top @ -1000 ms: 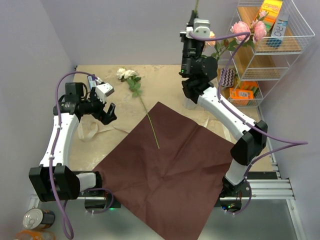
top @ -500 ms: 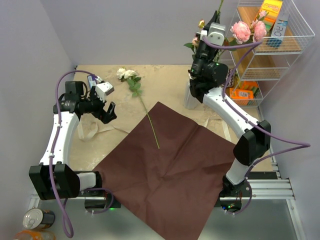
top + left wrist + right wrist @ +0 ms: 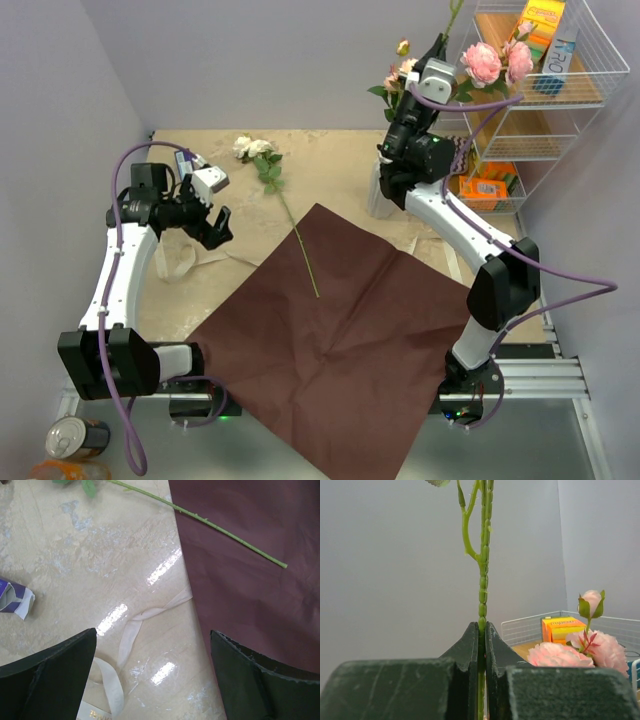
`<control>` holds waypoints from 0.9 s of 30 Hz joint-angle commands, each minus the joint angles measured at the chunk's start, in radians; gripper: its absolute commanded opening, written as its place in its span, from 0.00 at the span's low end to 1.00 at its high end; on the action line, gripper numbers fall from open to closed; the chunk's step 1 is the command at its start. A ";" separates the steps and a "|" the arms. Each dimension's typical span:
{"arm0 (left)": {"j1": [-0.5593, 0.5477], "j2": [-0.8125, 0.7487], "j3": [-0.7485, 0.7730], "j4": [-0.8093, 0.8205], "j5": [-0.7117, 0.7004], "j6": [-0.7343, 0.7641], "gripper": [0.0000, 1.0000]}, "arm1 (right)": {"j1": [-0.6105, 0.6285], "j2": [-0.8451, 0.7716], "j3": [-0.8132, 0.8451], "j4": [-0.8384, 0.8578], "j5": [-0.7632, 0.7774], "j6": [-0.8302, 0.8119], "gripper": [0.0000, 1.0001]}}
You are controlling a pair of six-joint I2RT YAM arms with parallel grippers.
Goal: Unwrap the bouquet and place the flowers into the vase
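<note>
Right tool (image 3: 481,630) is clamped shut on a rose stem (image 3: 482,570) and has shifted rightward over the last second. Left tool (image 3: 153,635) is wide open, empty and unmoved.

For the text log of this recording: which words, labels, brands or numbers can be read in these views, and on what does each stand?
"PRO": large letters on the white and blue box in the wire shelf; possibly part of a longer word.
Orange box on that shelf: printed label, too blurred to read.
Orange packet on the lower level: print too small to read.
Beige ribbon: faint print near its end, unreadable.
</note>
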 commanded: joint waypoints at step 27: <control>0.010 -0.030 0.090 -0.061 0.031 0.049 0.99 | 0.136 -0.131 -0.287 -0.335 0.279 0.221 0.72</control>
